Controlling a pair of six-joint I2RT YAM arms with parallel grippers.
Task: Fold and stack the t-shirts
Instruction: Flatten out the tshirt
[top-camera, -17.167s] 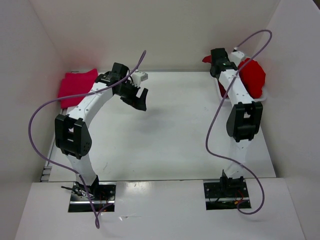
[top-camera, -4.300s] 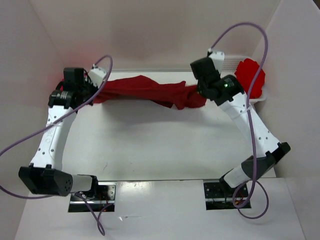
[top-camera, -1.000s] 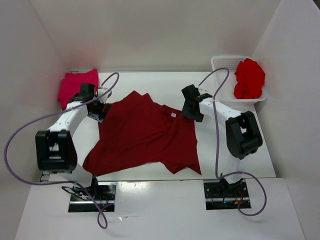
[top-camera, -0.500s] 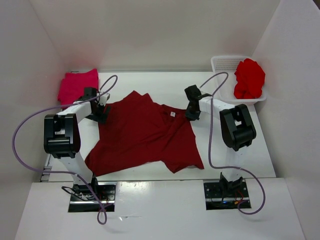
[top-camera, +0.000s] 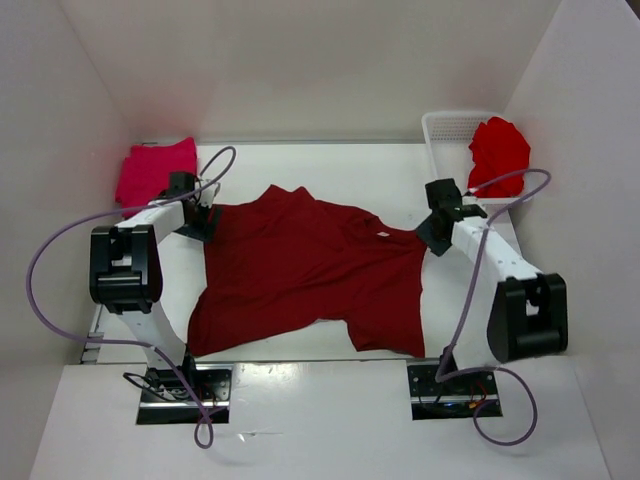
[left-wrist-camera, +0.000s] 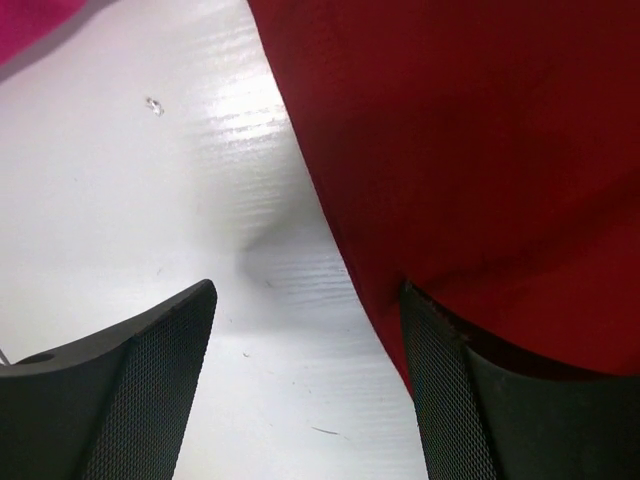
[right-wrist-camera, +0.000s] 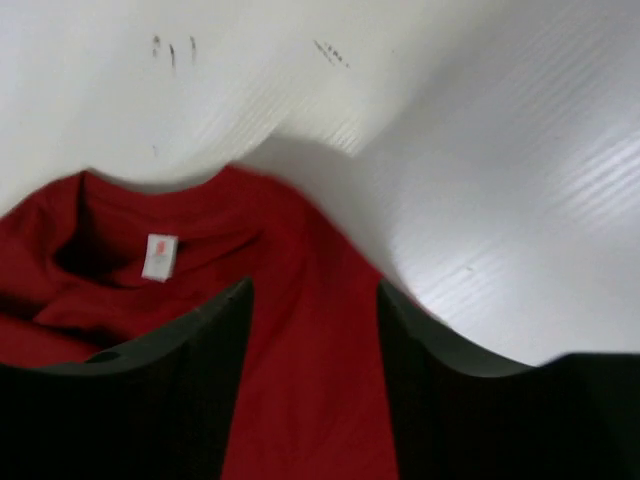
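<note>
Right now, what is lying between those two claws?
The dark maroon t-shirt, spread nearly flat on the table, fills the stretch from left gripper to right gripper. The top view shows it best.

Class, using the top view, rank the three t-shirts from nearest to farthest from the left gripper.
1. Dark maroon t-shirt, spread mid-table, its edge right at the left gripper.
2. Pink t-shirt, folded in the far-left corner.
3. Bright red t-shirt, in the basket, far right.
</note>
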